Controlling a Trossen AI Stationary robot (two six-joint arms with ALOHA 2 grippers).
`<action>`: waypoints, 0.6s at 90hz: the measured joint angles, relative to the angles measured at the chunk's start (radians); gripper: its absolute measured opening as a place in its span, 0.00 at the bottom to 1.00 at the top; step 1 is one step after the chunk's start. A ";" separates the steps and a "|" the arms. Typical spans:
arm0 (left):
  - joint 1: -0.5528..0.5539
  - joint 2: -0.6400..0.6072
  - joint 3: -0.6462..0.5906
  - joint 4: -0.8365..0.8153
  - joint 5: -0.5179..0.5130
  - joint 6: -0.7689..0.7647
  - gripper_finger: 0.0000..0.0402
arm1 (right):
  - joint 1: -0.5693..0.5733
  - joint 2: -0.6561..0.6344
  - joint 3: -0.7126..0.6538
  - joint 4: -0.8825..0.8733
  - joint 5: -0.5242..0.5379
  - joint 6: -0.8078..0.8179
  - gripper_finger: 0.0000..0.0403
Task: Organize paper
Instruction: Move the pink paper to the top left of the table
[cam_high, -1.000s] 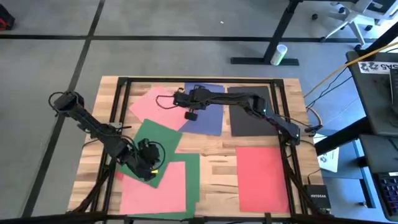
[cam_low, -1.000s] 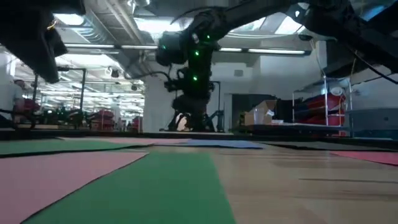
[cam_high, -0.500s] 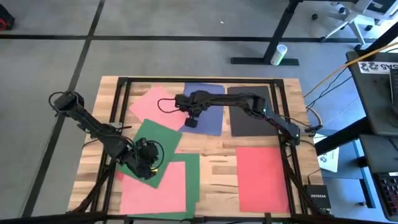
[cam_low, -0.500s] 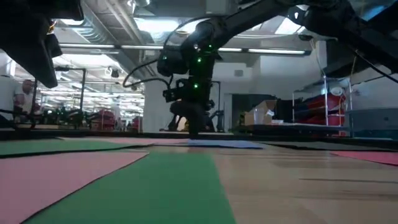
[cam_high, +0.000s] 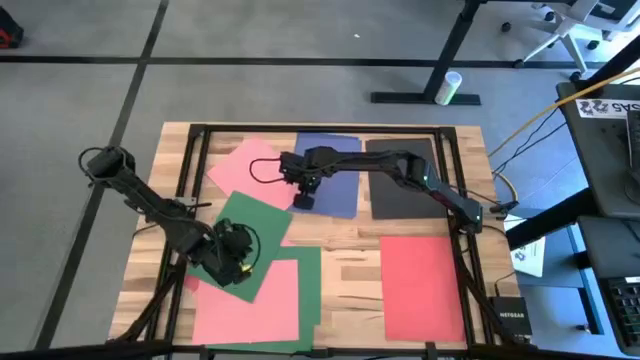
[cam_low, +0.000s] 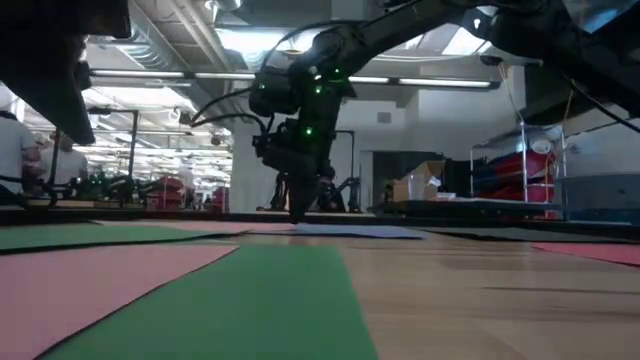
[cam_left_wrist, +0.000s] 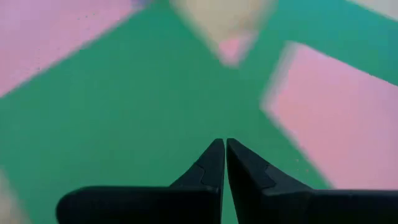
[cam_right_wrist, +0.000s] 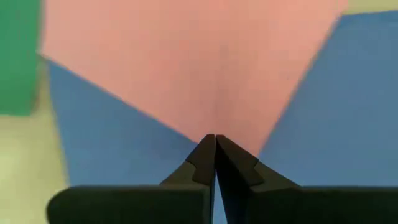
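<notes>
Since a second ago the right gripper has dropped and slid toward the corner of the far pink sheet where it overlaps the blue sheet; its fingers, pressed together with nothing between them, now touch down at that pink corner. Around the blue sheet lie the rest of the paper: the black sheet just beside it, the red sheet nearer the front edge, and the tilted green sheet over another green and a near pink sheet. To do this step well, the closed tips should probably press lightly and drag the pink corner off the blue without buckling it. The left gripper rests over the tilted green sheet, fingers together. From the low view, contact with the paper cannot be confirmed, and the arms hide parts of the sheets beneath them on the wooden table.
</notes>
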 joint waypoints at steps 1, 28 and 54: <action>0.004 0.000 0.000 -0.019 -0.006 -0.019 0.00 | 0.000 0.000 0.000 0.000 0.011 0.000 0.00; 0.178 0.000 0.000 -0.531 0.017 -0.403 0.00 | -0.003 -0.006 0.000 -0.014 0.103 0.001 0.00; 0.393 0.001 -0.059 -0.484 0.042 -0.265 0.00 | -0.003 -0.007 0.000 -0.015 0.103 -0.004 0.00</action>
